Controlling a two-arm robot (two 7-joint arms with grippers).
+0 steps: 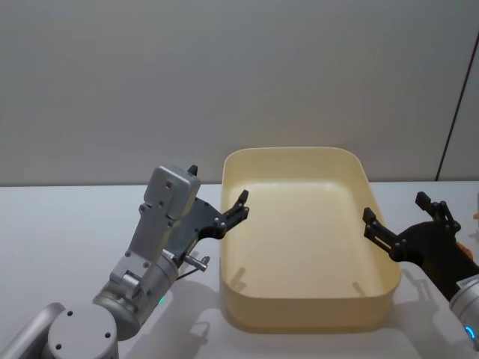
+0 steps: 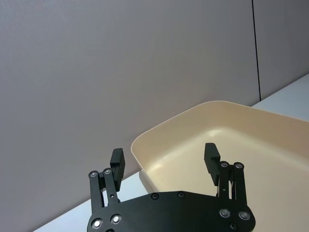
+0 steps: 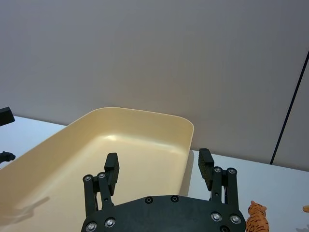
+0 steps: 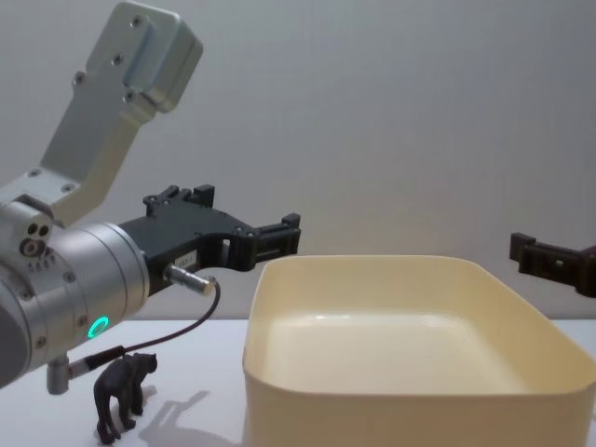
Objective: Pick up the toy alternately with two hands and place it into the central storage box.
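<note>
Head view: high, looking forward and down onto the central storage box [image 1: 299,247] and tabletop [image 1: 67,224]. Chest view: low, level, close beside the box's wall. Wrist views: each looks out over its own jaws toward the box, shared by all four.

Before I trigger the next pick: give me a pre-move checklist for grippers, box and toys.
1. Left gripper open and empty, at the box's left rim: ok.
2. Right gripper open and empty, at the box's right rim: ok.
3. Storage box upright with nothing inside, so the drop area is free: ok.
4. Black toy animal standing on the table left of the box, below the left arm: ok.
5. Toy tiger standing on the table outside the box, near the right gripper: ok.
6. Which arm's turn it is: cannot tell.
</note>
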